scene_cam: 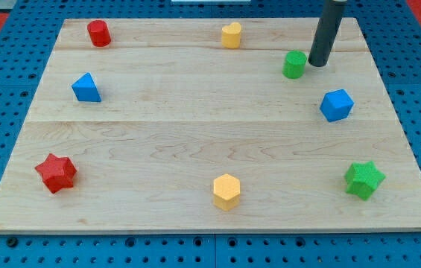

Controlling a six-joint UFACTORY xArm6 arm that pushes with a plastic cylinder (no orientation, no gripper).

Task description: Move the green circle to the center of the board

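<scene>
- Near the board's point(195, 126) top-right corner, my tip point(317, 64) rested on the wood just beside the green circle point(293, 65), on that block's right side; whether the two touched could not be told, as any gap was very thin.
- There were no fingers to report: the arm ended in a plain dark rod, which held nothing and leaned in from the view's top edge.
- The green circle, a short cylinder, stood upright in the upper right part of the board, well apart from the board's middle.
- A blue cube-like block point(336, 105) sat below the tip, near the right edge.
- A green star point(363, 179) lay near the bottom-right corner.
- A yellow hexagonal block point(226, 191) stood near the bottom edge, about midway along it.
- A red star point(56, 173) lay near the bottom-left corner.
- A blue triangular block point(86, 88) sat near the left edge, in the upper half.
- A red cylinder-like block point(98, 33) stood near the top-left corner.
- A yellow block point(231, 35), heart-like in outline, stood near the top edge, about midway along it.
- The board lay on a blue perforated bench surface point(1, 97), which showed on all sides of it.
</scene>
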